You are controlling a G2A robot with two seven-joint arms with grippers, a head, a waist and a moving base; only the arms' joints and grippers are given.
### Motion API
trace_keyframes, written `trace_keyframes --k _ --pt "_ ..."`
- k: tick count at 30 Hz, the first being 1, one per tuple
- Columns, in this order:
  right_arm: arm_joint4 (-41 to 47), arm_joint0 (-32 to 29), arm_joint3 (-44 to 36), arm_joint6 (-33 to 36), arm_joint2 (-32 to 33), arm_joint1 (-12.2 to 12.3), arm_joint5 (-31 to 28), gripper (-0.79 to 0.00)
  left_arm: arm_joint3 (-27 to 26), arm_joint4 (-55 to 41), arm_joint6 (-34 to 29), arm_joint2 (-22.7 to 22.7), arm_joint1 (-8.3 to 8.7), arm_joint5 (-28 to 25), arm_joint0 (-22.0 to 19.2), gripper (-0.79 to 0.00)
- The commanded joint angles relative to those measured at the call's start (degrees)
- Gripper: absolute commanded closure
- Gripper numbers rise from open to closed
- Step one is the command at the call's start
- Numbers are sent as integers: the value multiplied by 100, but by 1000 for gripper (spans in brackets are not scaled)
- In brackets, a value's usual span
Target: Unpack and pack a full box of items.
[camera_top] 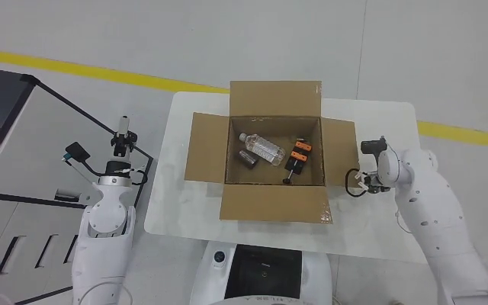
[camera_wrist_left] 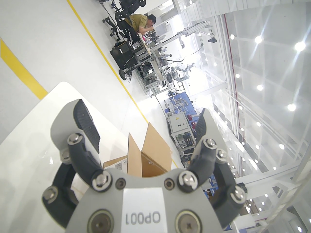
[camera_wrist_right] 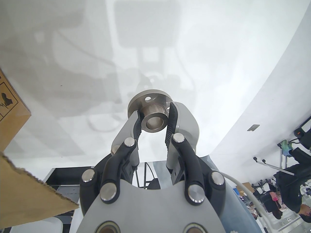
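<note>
At the middle of the white bench (camera_top: 191,210) sits an open cardboard box (camera_top: 274,204), its four flaps folded outward. On the bottom of the box lie three kinds of things. A clear plastic bottle (camera_top: 261,147) lies on a slant. A small dark metal cylinder (camera_top: 248,158) lies just beside it, toward the box's left wall. Two black and orange parts (camera_top: 296,160) lie near the right wall (what they are cannot be made out from above).

The right gripper (camera_wrist_right: 155,116) is narrow, and its ribbed pads (camera_wrist_right: 170,122) are clamped on the neck of a metal flanged sleeve (camera_wrist_right: 136,103). The sleeve's round flange faces away from the wrist, toward the bench top. Whether the flange touches the bench cannot be told. From above, this gripper is over the bench, just beside the box's right flap, and a corner of that flap shows at the edge of its wrist view.

The left gripper (camera_wrist_left: 143,120) stands wide, its two dark pads far apart. It sits off the bench's left edge, over the floor (camera_top: 76,38), well apart from the box. From its wrist, a rounded corner of the bench and the box's raised flaps show beyond the pads. A yellow line (camera_top: 91,72) runs across the floor behind the bench.
</note>
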Motion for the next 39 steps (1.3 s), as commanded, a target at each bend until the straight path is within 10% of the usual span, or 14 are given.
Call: trace_keyframes --k 1,17,39 --pt "5 10 -28 35 86 8 15 0 0 0 0 0 0 0 0 -785" --pt "99 406 -1259 293 1017 226 -621 0 0 0 0 0 0 0 0 -785" --pt "1775 2736 -998 193 -2254 -486 -479 0 0 0 0 0 0 0 0 -785"
